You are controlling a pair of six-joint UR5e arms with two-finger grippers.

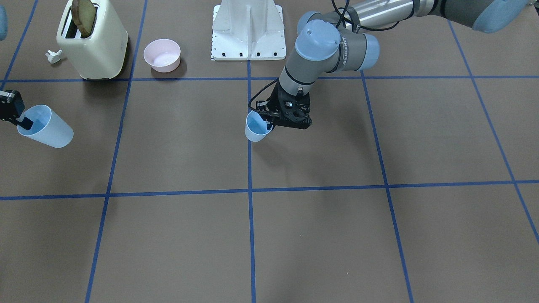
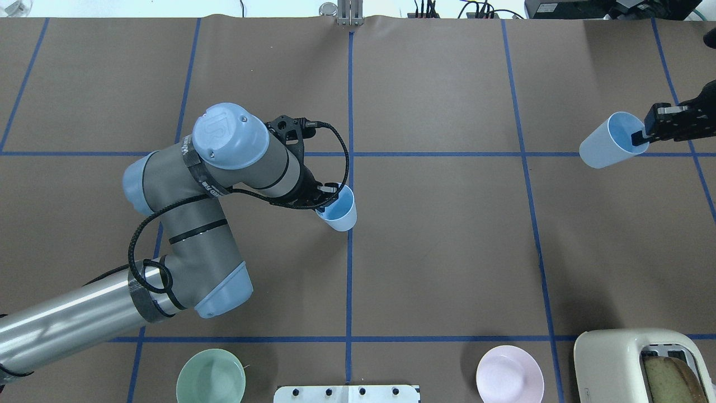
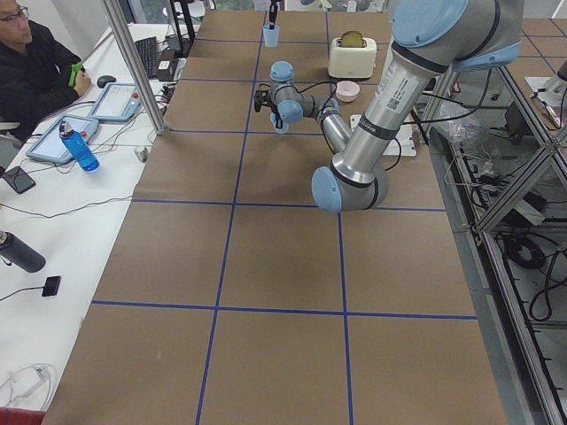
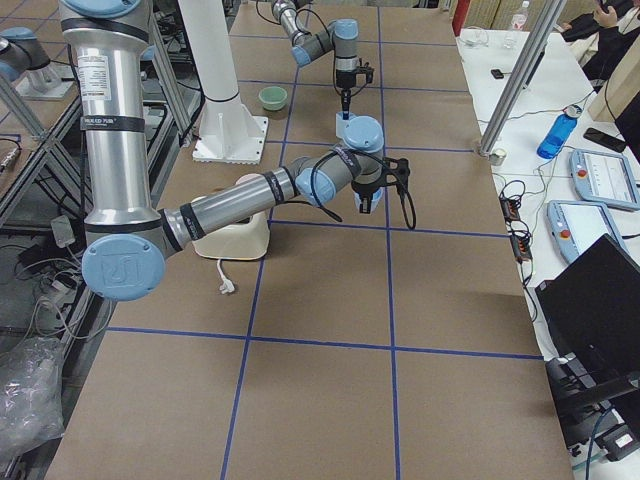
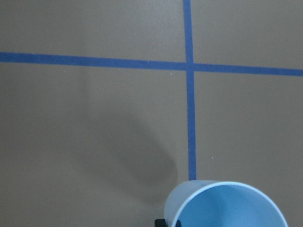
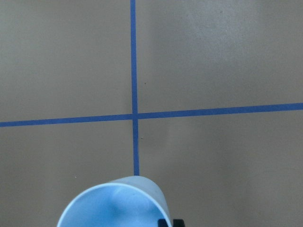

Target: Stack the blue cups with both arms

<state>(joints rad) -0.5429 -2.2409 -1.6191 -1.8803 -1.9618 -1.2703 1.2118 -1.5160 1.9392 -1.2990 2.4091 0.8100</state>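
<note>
left cup [image 2: 338, 211]: you see it mouth up near the middle of the desk [image 2: 447, 252], at the centre blue tape line [image 2: 349, 280] and well out in front of the white base [image 2: 347, 393]
left fingers [image 1: 269, 124]: pinching the left cup's rim on the side nearest the left arm [image 2: 184, 235], one finger inside the mouth and the other outside
right cup [image 2: 607, 143]: far out at the robot's right end of the desk, beyond the toaster [image 2: 637, 364]; in the overhead view it leans with its mouth towards the fingers
right fingers [image 2: 638, 138]: pinching the right cup's rim, one black finger showing inside the mouth
cups together: well apart, not stacked
contact with desk: you cannot tell whether the left cup rests on the desk or hangs just above it; the right cup is held well clear of it
wrist views: each shows its own cup's rim at the bottom edge, with a tape crossing beyond
toaster detail: cream, at the robot's right near corner, a slice of bread [image 2: 671, 380] standing in a slot
pink bowl [image 2: 509, 380]: between the toaster and the white base
mint bowl [image 2: 211, 383]: on the base's other side, near the left arm
</note>
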